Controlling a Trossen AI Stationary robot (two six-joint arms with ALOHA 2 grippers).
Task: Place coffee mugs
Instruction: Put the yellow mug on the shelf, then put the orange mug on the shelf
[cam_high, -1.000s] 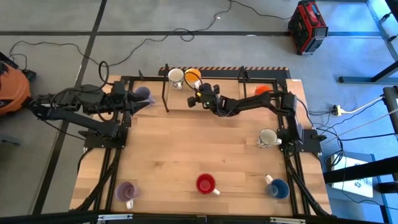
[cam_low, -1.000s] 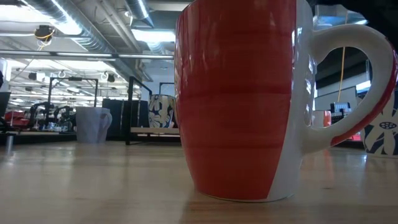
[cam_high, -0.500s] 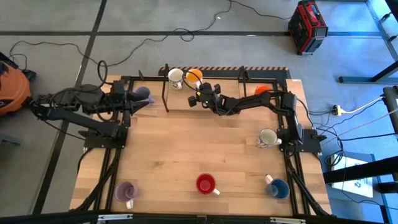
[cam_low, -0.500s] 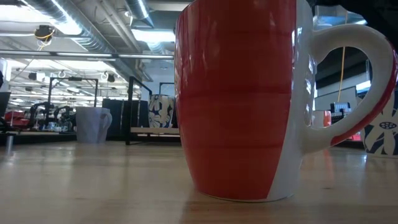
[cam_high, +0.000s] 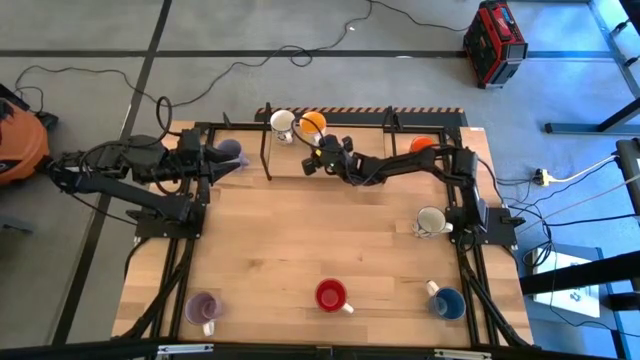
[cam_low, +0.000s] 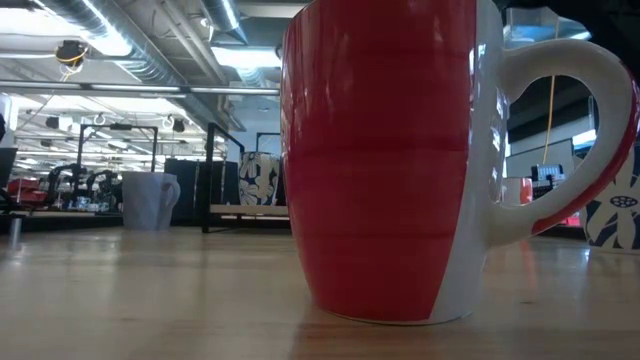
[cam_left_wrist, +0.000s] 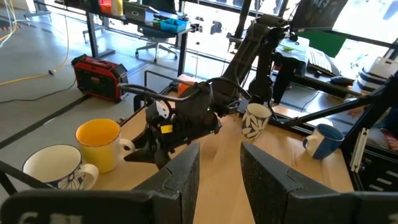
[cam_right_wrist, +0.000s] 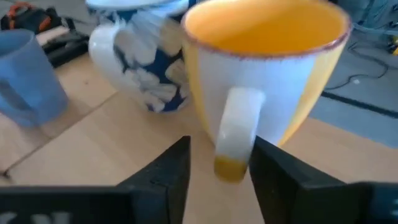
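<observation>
The yellow-orange mug stands on its base at the table's far edge, next to a white flowered mug. My right gripper is open just near of it. In the right wrist view its fingers stand on either side of the mug's white handle; I cannot tell whether they touch it. My left gripper is open and empty at the far left, beside a pale purple mug. In the left wrist view the yellow-orange mug shows beside my right gripper.
An orange-red mug and a cream mug stand at the right. Another pale purple mug, a red mug and a blue mug stand along the near edge. A black frame post rises near the white mug.
</observation>
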